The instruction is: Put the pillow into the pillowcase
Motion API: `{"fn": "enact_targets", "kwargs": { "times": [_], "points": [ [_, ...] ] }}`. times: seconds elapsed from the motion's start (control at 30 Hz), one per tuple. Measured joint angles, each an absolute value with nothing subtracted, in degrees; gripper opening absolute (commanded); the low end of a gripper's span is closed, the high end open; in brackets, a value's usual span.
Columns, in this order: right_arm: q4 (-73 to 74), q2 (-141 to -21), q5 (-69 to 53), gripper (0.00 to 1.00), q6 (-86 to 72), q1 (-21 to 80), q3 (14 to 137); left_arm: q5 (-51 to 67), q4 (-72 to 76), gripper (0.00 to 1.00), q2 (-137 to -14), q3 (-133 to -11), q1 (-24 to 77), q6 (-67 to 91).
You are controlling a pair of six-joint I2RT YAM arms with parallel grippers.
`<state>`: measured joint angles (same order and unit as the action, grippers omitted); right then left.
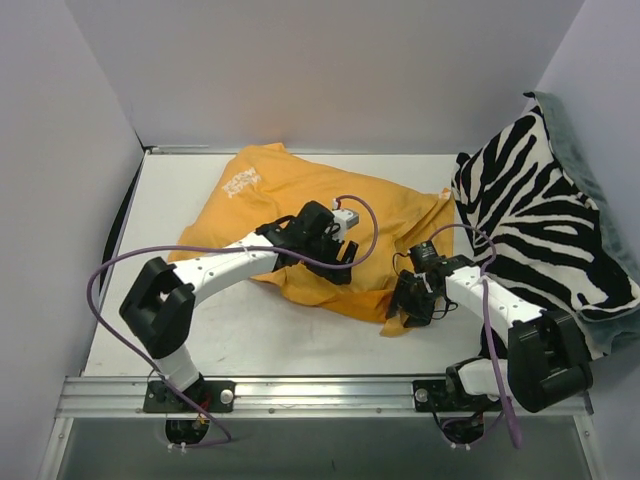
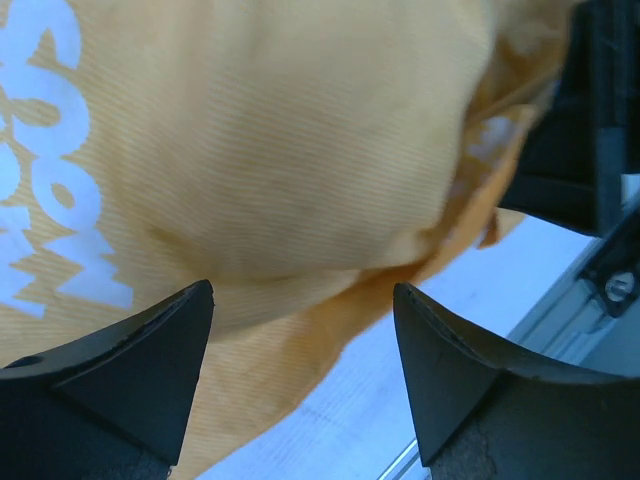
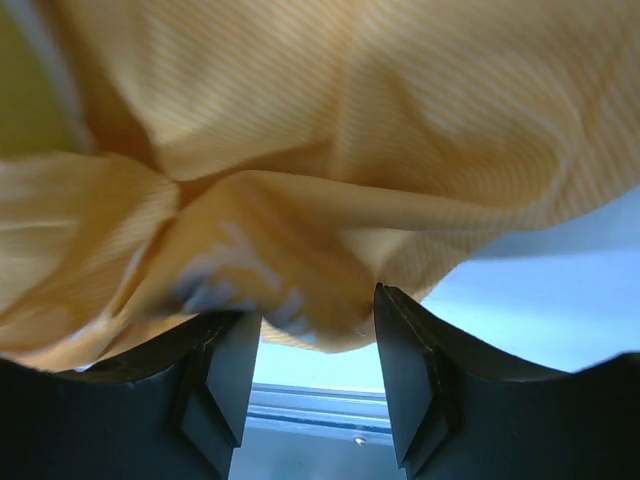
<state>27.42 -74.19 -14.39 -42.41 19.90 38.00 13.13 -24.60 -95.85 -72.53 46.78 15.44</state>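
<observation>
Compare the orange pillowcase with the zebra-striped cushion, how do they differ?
The pillowcase is plain orange with white lettering; the zebra-striped cushion is black and white. The pillowcase lies flat and rumpled mid-table, both grippers at its near edge; the cushion leans against the right wall, untouched. Both are soft fabric.

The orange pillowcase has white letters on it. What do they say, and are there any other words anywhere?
White print on the pillowcase, top view: too small to read.
Big white letters on the pillowcase, left wrist view: sideways and cut off by the picture's edge; no whole word can be read.
White marks on the pillowcase fold, right wrist view: too blurred to read.
Zebra-striped fabric: only stripes, no words.
</observation>
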Motion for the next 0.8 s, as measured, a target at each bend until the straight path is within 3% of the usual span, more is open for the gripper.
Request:
{"fn": "enact_targets", "kwargs": {
  "times": [0.1, 0.2, 0.3, 0.43, 0.47, 0.5, 0.53, 0.57, 0.6, 0.8],
  "points": [
    [27.4, -74.2, -15.9, 0.46, -42.5, 19.9, 35.4, 11.7, -24.8, 0.77, -99.7, -72.6, 46.4, 16.1],
    [27.0, -73.9, -18.9, 0.28, -42.3, 19.9, 32.8, 11.4, -25.2, 0.67, -101.1, -69.9, 45.9, 16.3],
    [27.3, -70.6, -22.6, 0.0, -42.2, 19.9, 28.8, 12.6, -25.6, 0.56, -99.3, -63.6, 45.6, 15.2],
    [30.8, -60.3, -26.1, 0.02, -43.4, 19.9, 26.5, 13.4, -29.7, 0.51, -92.4, -54.8, 45.7, 11.5],
    [31.5, -57.3, -26.6, 0.06, -43.5, 19.9, 26.6, 13.6, -31.1, 0.54, -90.4, -53.6, 45.6, 10.5],
    [32.6, -54.1, -26.8, 0.19, -43.7, 19.9, 27.2, 13.8, -32.5, 0.61, -88.6, -52.9, 45.3, 9.6],
    [33.5, -52.1, -26.7, 0.24, -44.1, 19.8, 27.9, 13.9, -33.6, 0.71, -87.1, -52.7, 45.0, 8.9],
    [34.6, -49.5, -25.8, 0.3, -44.6, 19.8, 29.3, 14.3, -34.3, 0.75, -85.7, -52.7, 44.7, 8.3],
    [35.7, -47.6, -24.6, 0.41, -44.9, 19.7, 31.6, 14.6, -34.4, 0.79, -84.0, -52.9, 44.4, 8.1],
    [36.7, -51.2, -15.7, 0.45, -44.5, 17.6, 43.7, 15.5, -34.3, 0.84, -84.2, -65.1, 46.5, 9.9]
  ]
}}
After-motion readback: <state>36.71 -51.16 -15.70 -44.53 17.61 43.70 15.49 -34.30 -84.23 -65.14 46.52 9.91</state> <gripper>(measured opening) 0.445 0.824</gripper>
